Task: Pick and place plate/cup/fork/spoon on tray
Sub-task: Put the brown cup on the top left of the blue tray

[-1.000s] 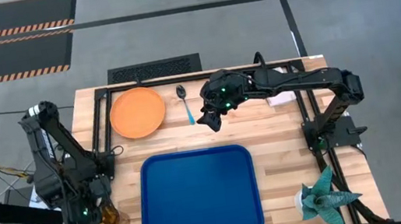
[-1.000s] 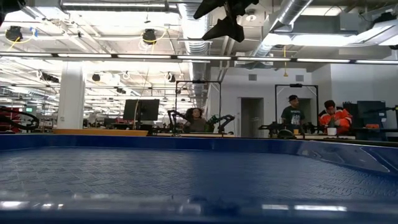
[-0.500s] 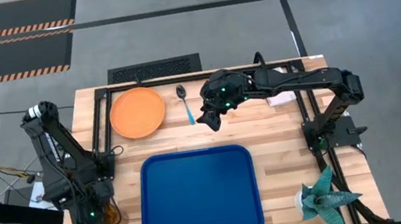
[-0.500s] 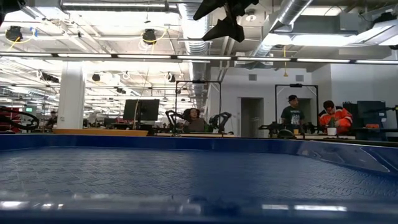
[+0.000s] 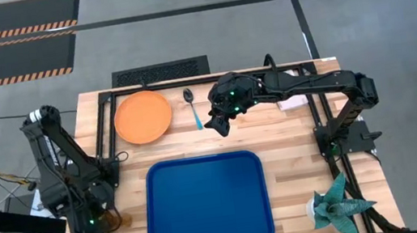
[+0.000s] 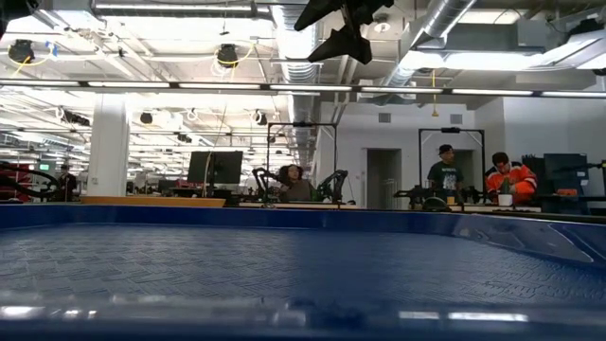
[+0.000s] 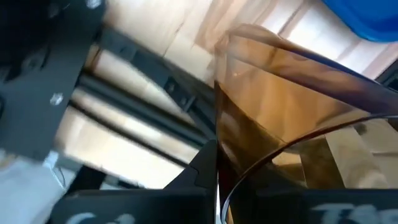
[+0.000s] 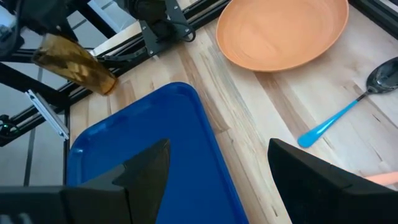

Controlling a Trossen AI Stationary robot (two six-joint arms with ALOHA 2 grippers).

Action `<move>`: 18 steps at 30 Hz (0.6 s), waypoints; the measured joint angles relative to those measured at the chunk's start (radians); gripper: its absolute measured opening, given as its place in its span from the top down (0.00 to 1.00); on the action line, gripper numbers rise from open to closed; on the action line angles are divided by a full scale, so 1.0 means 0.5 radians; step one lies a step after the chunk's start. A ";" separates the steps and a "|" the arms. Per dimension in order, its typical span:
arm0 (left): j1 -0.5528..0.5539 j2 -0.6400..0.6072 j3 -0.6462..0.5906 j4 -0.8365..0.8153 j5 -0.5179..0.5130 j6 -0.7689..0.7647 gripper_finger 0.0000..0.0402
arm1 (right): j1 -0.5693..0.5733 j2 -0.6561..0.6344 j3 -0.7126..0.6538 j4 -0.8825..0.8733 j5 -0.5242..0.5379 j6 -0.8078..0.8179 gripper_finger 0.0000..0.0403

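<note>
— Where's the left gripper [image 5: 102, 221]?

— Down at the near left corner of the table [image 5: 293, 133], just off the tray's [image 5: 207, 205] left edge. It's pinching the cup [image 8: 74, 62]; from the right wrist camera the amber tumbler still stands on the wood, its rim at that arm's fingers. Up close, the cup's wall fills the left wrist view [image 7: 292, 118], with the tray's corner just behind it.

— And the right gripper [image 5: 219, 125]?

— Held above the table, beyond the tray's far edge, fingers [image 8: 140, 171] spread wide with nothing between them. The spoon [image 5: 193, 109] lies just to its side, blue handle pointing toward the tray, bowl away. The plate [image 5: 143, 116] sits past the spoon, near it but not touching.

— The fork?

— I can't find it in any view.

— Anything written on these things?

— No label or brand I can read, on the cup, the tray or the arms.

— What else is about?

— A green spiky plant [image 5: 336, 206] at the near right corner. Across the room, people at benches, one in an orange top [image 6: 505, 180].
</note>
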 joint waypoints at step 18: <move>0.099 0.000 0.249 -0.093 -0.256 -0.793 1.00 | -0.019 0.001 0.000 -0.002 -0.001 -0.051 0.27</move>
